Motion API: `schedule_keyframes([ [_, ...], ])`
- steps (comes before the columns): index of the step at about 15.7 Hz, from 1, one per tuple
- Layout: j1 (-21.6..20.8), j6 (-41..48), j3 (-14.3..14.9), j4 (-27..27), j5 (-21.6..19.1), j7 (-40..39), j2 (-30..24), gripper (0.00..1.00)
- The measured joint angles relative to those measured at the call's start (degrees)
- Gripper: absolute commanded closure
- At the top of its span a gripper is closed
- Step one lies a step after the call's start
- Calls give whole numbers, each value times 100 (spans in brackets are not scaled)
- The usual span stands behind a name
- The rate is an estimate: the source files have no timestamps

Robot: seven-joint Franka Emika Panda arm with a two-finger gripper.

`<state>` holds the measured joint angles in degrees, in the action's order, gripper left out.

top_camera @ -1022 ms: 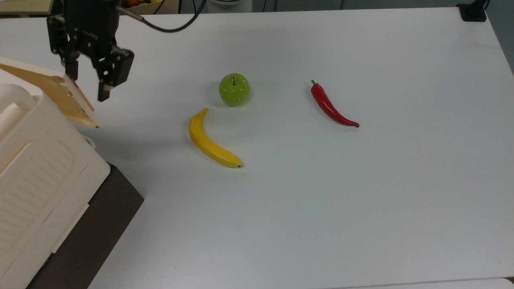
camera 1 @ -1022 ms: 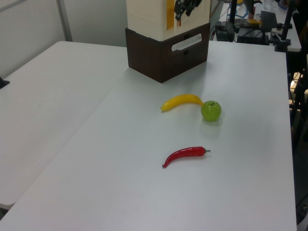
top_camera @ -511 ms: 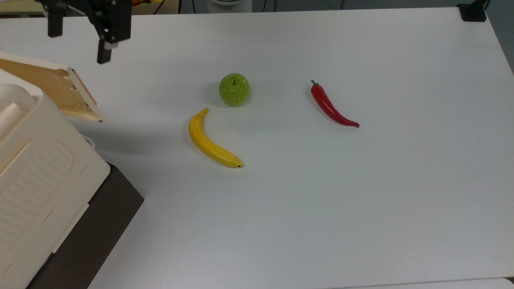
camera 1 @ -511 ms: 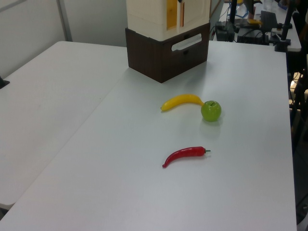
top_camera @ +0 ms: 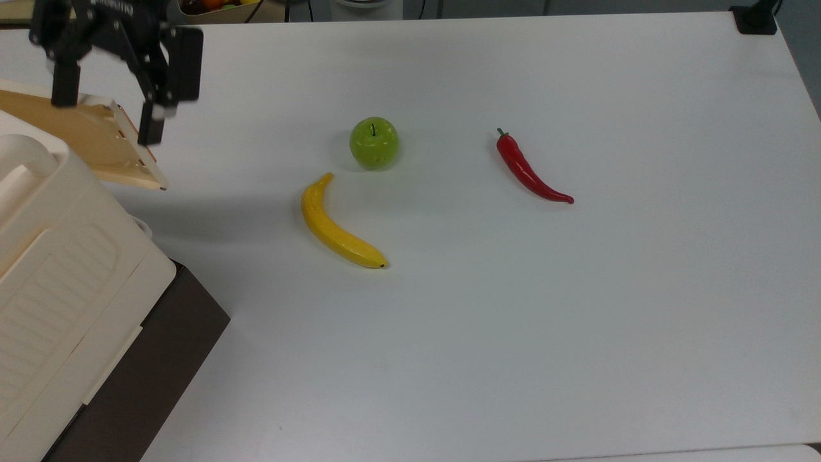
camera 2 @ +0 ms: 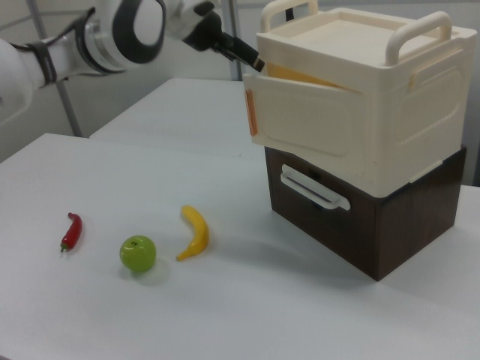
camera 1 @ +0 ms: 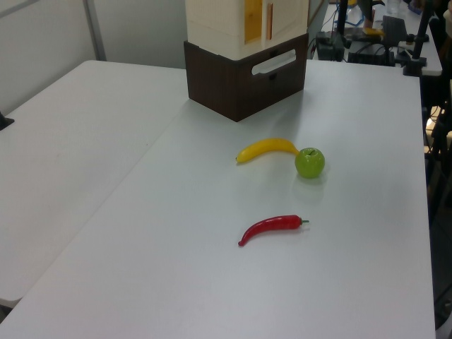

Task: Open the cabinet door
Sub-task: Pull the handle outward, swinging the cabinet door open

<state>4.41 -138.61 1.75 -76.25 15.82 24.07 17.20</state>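
Note:
The cabinet (top_camera: 58,276) is a big cream box on a dark brown base at the top view's left; it also stands in the left view (camera 1: 219,18) and the right view (camera 2: 375,112). Its cabinet door (top_camera: 96,144) stands partly swung out, tan inner face showing in the top view, cream outer face (camera 2: 300,124) in the right view. My gripper (top_camera: 108,122) hangs open over the door's free edge, one finger (top_camera: 64,86) above the tan face and the other (top_camera: 152,125) just past the edge. In the right view the gripper (camera 2: 247,56) is at the door's upper corner.
A green apple (top_camera: 374,142), a yellow banana (top_camera: 337,224) and a red chili pepper (top_camera: 529,170) lie on the white table (top_camera: 577,308) to the top view's right of the cabinet. A dark drawer with a cream handle (camera 2: 315,187) sits under the cream box.
The gripper let go of the door's edge, rose toward the top view's upper edge, then came back further left with its fingers wider apart. The door swung out slightly.

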Motion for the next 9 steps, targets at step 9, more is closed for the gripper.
schedule_keyframes([
  [9,74,905,34,24,3,-252,-73,0],
])
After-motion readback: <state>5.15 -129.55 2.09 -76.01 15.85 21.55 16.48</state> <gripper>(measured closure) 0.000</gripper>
